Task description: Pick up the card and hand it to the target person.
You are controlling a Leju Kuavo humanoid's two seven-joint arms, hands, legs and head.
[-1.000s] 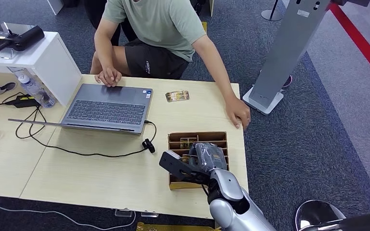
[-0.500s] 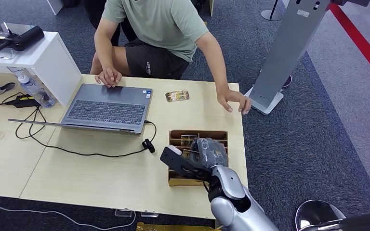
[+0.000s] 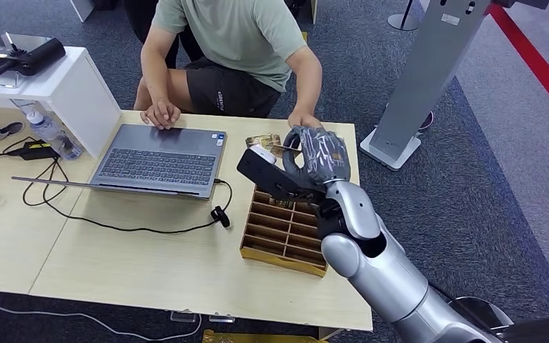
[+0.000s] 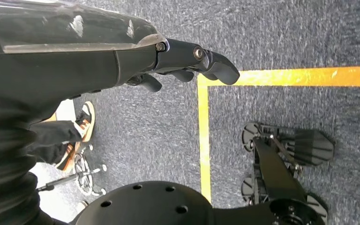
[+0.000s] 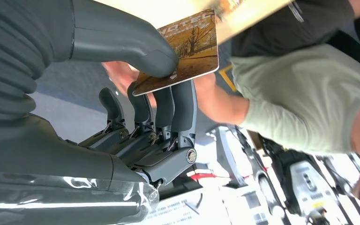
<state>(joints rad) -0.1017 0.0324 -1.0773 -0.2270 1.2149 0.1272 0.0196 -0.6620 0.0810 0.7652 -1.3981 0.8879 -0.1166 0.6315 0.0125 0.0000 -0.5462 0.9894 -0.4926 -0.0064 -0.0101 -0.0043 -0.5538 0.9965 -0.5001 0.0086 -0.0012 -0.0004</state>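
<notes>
Now right hand [image 3: 319, 153] lifts card [image 5: 187, 51].

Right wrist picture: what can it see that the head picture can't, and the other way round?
Right wrist view alone: the card's tree picture and lettering, pinched between the robot hand's thumb and fingers.

Head view alone: the laptop and the wooden divider box.

Both: the right robot hand holding the card out, and the person in the green shirt, whose hand is close behind it.
</notes>
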